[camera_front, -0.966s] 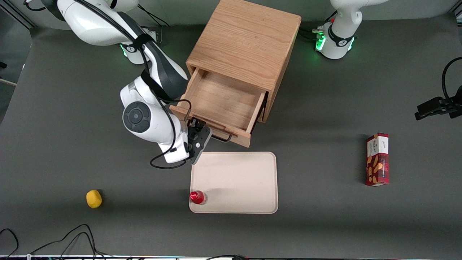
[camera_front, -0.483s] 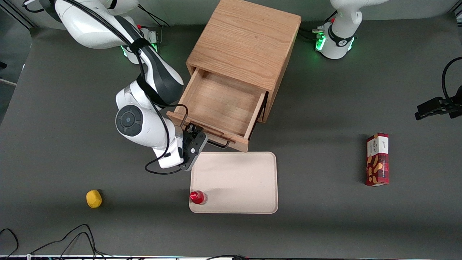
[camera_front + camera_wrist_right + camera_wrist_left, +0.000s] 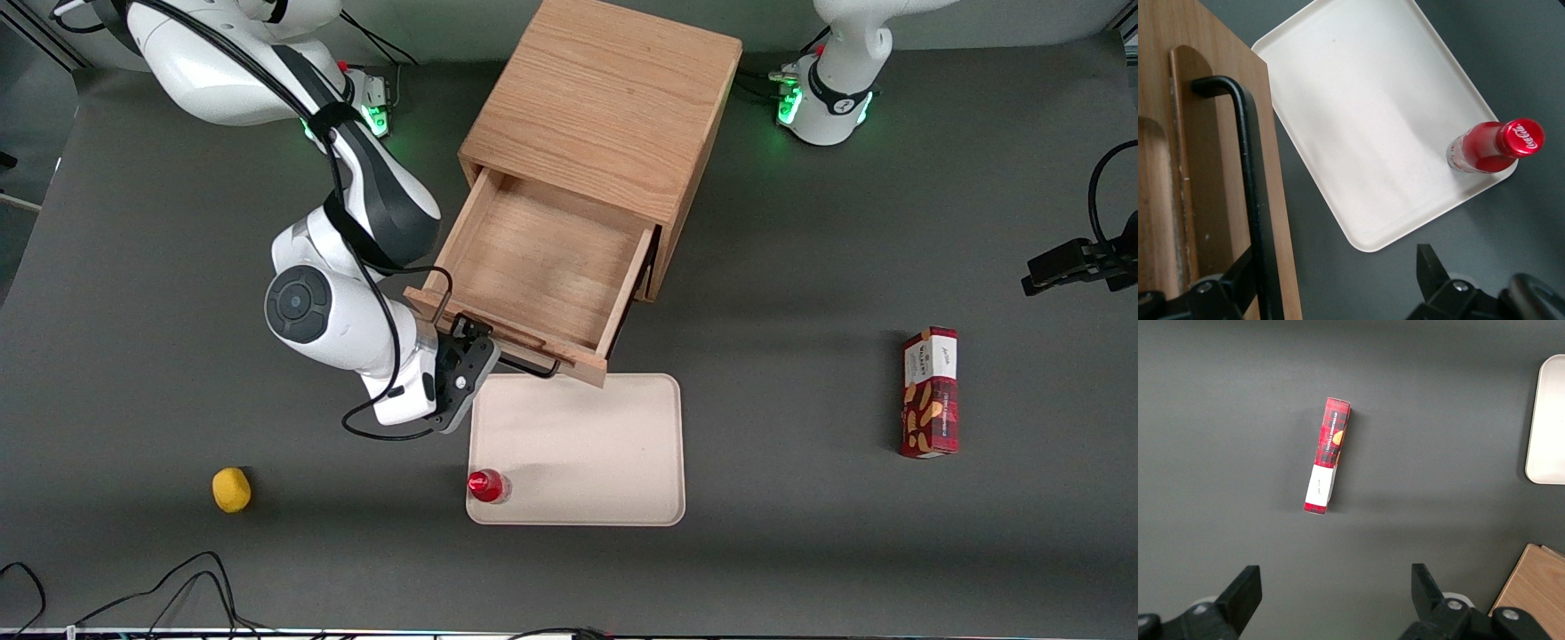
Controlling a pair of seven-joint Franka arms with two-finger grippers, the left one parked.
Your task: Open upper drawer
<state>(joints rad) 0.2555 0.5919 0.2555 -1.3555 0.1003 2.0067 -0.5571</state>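
1. Since the earlier frames, upper drawer [image 3: 533,276] slides further out of the cabinet [image 3: 613,98]; gripper [image 3: 469,331] tracks with it, mid-frame.
2. Jaws straddle the black wire handle [image 3: 1251,193], one finger on either side, not clamped.
3. Pull phase, likely near done; next: let go, back off.
4. Drawer front overhangs the tray [image 3: 622,498] rim; Coca-Cola bottle [image 3: 486,485] stands clear.

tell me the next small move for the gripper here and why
Probably ease the pull to a stop and let go. The upper drawer already stands well out of the cabinet, its whole floor showing, and its front edge overhangs the tray. The gripper is at the black handle, one of its fingers clear of the bar.
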